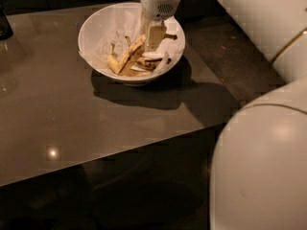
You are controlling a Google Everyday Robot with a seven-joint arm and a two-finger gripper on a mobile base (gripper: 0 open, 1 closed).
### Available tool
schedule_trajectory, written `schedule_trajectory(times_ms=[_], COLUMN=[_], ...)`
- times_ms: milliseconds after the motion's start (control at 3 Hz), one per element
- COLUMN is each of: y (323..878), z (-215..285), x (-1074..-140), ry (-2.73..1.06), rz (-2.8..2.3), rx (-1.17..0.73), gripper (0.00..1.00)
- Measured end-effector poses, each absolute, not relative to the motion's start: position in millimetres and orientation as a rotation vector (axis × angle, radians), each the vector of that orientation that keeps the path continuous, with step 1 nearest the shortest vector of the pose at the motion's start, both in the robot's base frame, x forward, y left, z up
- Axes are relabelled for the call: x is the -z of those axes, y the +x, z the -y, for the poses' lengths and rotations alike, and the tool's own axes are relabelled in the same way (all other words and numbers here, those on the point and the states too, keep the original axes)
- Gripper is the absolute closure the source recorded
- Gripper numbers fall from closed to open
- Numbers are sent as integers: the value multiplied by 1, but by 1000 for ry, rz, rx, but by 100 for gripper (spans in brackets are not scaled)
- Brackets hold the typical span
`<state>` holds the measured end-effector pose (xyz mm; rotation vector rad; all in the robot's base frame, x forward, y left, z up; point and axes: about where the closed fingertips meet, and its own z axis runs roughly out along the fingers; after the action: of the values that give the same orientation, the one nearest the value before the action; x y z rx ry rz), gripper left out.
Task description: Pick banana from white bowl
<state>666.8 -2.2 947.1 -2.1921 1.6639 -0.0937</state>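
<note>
The white bowl (96,28) stands at the far side of the table and is lined with crumpled white paper. Several bananas lie in it. The banana (131,56), long and brown-speckled, slants up from the bowl's bottom toward the right. My gripper (150,36) reaches down toward the right half of the bowl from above. It is shut on the banana's upper end. A pale finger (156,34) shows in front. Shorter, paler bananas (144,63) lie under and beside the banana.
The bowl sits on a glossy brown table (72,123) whose near edge runs across the lower half of the view. My white arm and body (259,166) fill the right side. A dark object (5,25) stands at the table's far left corner.
</note>
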Motion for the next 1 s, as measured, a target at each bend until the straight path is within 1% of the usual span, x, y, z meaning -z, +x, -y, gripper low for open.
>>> schedule_trajectory(times_ms=[667, 1000], y=[660, 634], z=[-2, -6], x=[-959, -979], ry=[-2198, -2203], rz=[-1621, -1508], rx=[119, 64], gripper=[100, 100])
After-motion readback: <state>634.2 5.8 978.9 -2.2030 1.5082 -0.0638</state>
